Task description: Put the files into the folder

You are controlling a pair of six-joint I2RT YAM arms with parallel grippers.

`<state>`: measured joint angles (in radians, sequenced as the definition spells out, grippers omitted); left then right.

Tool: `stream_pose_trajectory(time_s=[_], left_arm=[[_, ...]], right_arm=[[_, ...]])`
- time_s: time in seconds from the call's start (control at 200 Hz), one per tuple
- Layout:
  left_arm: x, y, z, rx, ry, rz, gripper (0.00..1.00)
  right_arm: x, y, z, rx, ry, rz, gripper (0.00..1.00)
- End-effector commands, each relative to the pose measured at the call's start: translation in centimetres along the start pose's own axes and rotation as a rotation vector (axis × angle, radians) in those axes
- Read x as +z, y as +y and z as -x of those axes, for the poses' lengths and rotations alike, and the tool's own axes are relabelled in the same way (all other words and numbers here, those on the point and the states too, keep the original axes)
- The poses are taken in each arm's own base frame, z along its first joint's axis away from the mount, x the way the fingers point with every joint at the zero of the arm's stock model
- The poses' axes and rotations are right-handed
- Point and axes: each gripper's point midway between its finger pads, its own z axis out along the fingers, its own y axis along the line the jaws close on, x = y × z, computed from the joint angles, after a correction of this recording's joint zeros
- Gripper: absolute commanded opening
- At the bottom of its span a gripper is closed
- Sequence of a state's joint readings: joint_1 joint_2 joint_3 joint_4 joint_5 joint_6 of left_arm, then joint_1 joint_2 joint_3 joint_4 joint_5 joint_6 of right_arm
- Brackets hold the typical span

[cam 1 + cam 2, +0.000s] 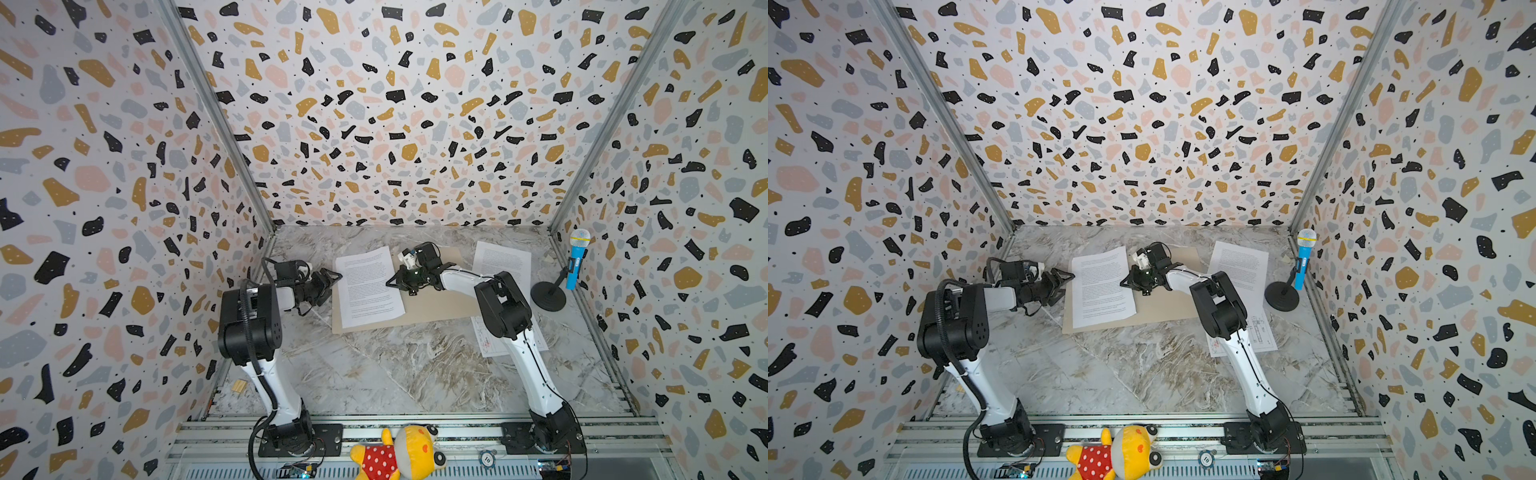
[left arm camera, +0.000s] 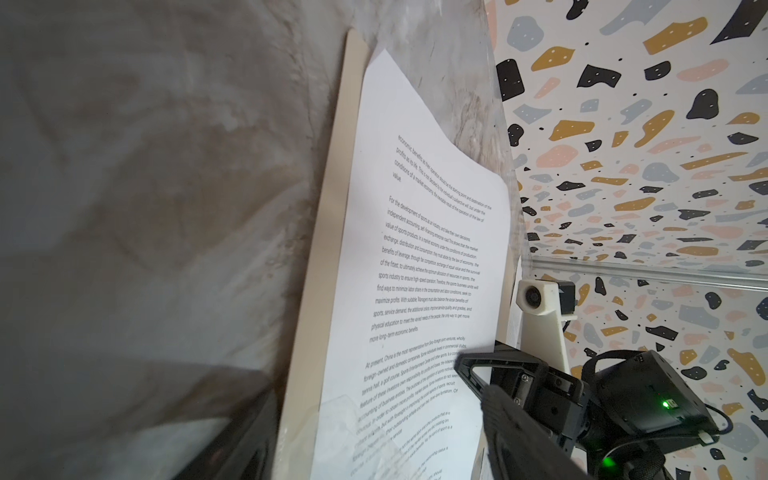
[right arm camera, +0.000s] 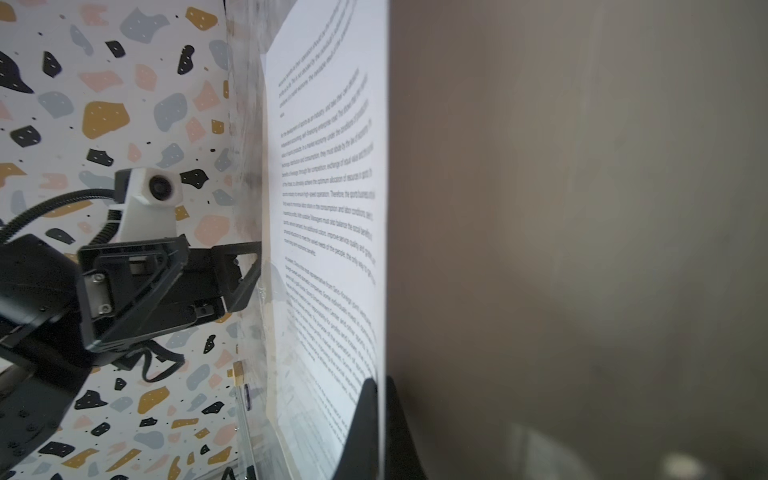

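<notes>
Placement of one text sheet on the folder: right hand pinches its right edge, left hand hovers wide; next likely squaring, then release.

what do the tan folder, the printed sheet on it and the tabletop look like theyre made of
The folder looks like matte tan cardstock: it lies flat and stiff, with a thick visible edge. The printed sheet is thin matte white paper; its edge curls. The tabletop has a grey-brown marble pattern with a faint sheen; whether it is real stone or printed laminate, I cannot tell.
</notes>
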<state>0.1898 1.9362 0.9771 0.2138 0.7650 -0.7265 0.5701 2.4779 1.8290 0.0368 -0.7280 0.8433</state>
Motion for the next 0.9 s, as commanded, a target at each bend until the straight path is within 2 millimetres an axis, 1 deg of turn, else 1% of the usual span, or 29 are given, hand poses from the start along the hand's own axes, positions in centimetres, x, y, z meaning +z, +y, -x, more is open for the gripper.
stream_pose_trajectory(time_s=[0.0, 0.175, 0.315, 0.606, 0.791, 0.896], left_arm=[[0.2, 1.7, -1.6, -0.061, 0.039, 0.04, 0.79], [0.2, 1.8, -1.7, -0.064, 0.035, 0.041, 0.79], [0.2, 1.8, -1.8, -0.065, 0.036, 0.04, 0.79], [0.2, 1.9, -1.7, -0.068, 0.03, 0.044, 0.79], [0.2, 1.9, -1.7, -0.068, 0.027, 0.045, 0.79], [0.1, 1.9, -1.8, -0.07, 0.029, 0.045, 0.79]], right_arm=[[-2.0, 3.8, 1.7, -0.017, -0.062, 0.056, 0.0], [-2.3, 3.9, 1.8, 0.006, -0.077, 0.05, 0.0], [-2.5, 3.6, 1.8, 0.032, -0.08, 0.024, 0.0], [-3.1, 4.2, 1.8, 0.04, -0.079, 0.004, 0.0], [-3.2, 4.5, 1.4, 0.043, -0.07, -0.004, 0.0], [-2.9, 4.3, 1.0, 0.057, -0.064, -0.011, 0.0]])
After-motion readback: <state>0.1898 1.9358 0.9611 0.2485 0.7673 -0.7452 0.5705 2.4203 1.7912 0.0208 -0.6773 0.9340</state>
